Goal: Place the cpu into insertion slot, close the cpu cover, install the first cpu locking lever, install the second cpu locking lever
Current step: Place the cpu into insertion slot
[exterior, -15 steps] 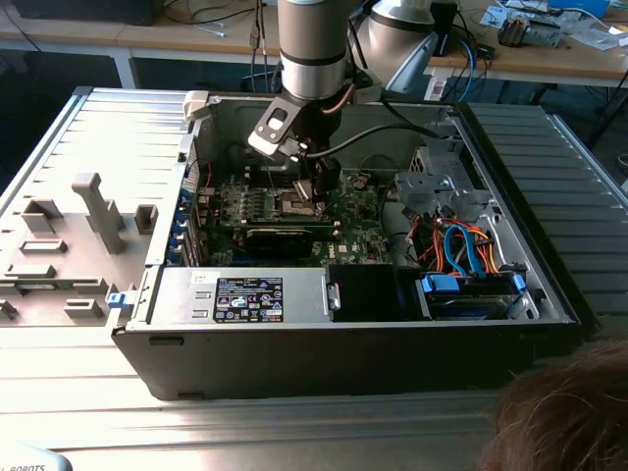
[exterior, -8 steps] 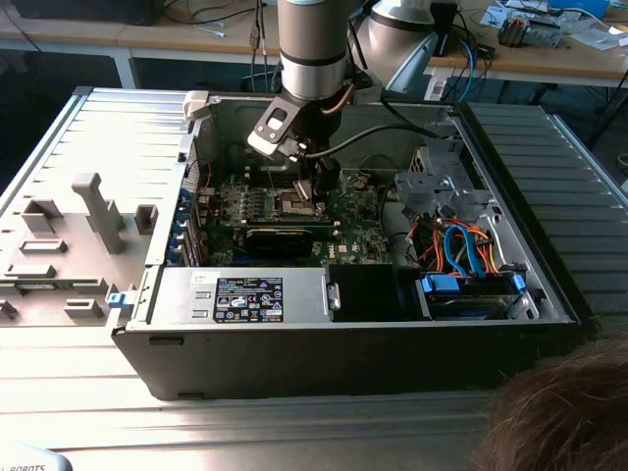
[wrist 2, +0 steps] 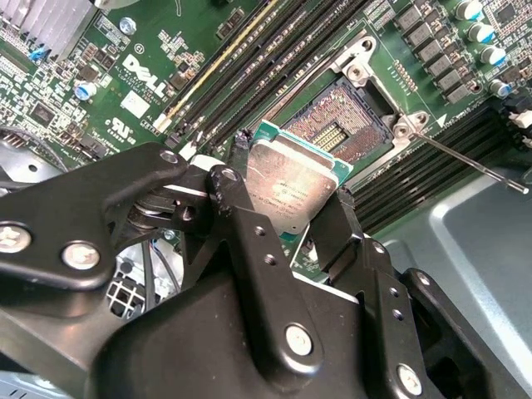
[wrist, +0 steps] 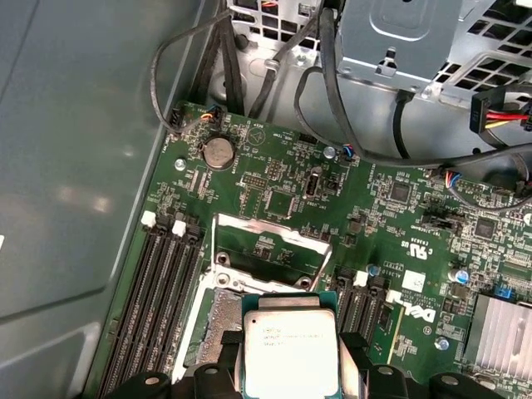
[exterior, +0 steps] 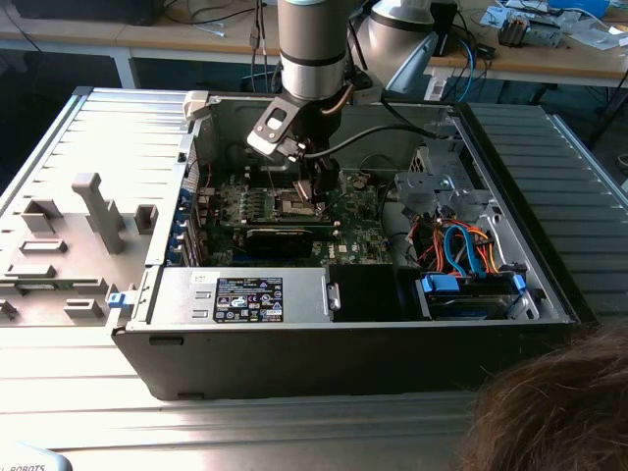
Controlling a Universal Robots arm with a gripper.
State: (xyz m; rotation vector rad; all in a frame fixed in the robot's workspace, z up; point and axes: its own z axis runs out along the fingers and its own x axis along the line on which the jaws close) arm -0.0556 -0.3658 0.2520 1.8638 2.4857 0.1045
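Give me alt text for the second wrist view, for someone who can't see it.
The black gripper holds the cpu by its edges, silver top showing, over one edge of the open insertion slot. Long memory slots run beside the slot on the green circuit board.

The cpu point(wrist 2: 291, 187) is dull grey metal, the hand point(wrist 2: 283, 208) matt black.

The cpu point(wrist: 289, 349) had a dull silver-grey top edged in green, and the fingers point(wrist 2: 245, 241) on it were matte black. The insertion slot point(wrist 2: 345, 125) showed a dark, coppery dotted grid inside a silvery rim. Around the slot, the circuit board point(wrist: 274, 179) was green with white print.
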